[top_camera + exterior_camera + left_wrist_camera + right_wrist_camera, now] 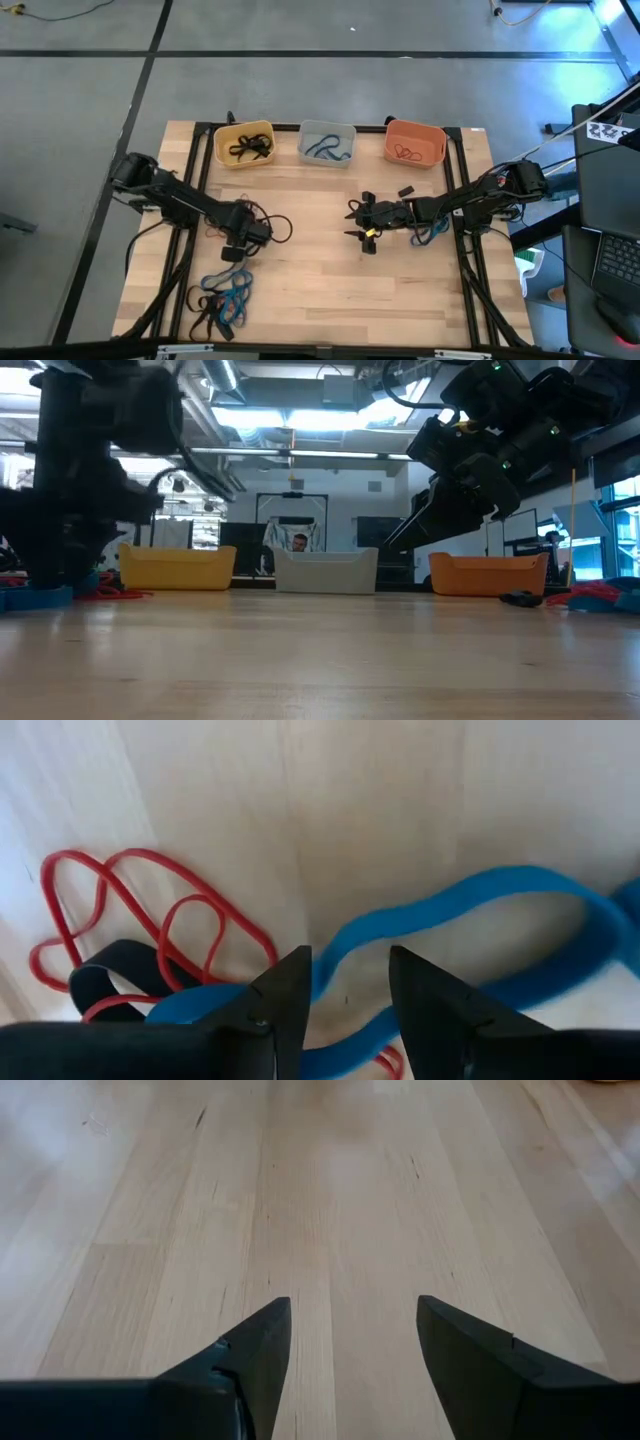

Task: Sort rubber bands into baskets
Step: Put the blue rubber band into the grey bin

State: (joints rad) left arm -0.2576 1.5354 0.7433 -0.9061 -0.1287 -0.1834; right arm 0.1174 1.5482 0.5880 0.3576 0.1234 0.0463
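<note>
Loose rubber bands [225, 302] in a tangle at the near-left of the tabletop [330, 290], blue, black, red-orange mixed. In the left wrist view a blue band [470, 915] curves across the wood and passes between the fingertips [290, 985]; red-orange loops [150, 910] and a black band [115, 975] lie just beside it. Left tool [237, 250] sits low over the far edge of the pile, jaws apart with the blue band in the gap, no clamp visible.

Three baskets in a row along the far edge: yellow basket [244, 144] with black bands, grey basket [327, 143] with blue bands, orange basket [415, 142] with red-orange bands. A few more bands [432, 232] lie under the right arm.

Right tool [362, 220] at mid-tabletop, near the grey basket, jaws open and empty over bare wood [340, 1230].

Low view: a person [298, 544] in the room behind the grey basket.
</note>
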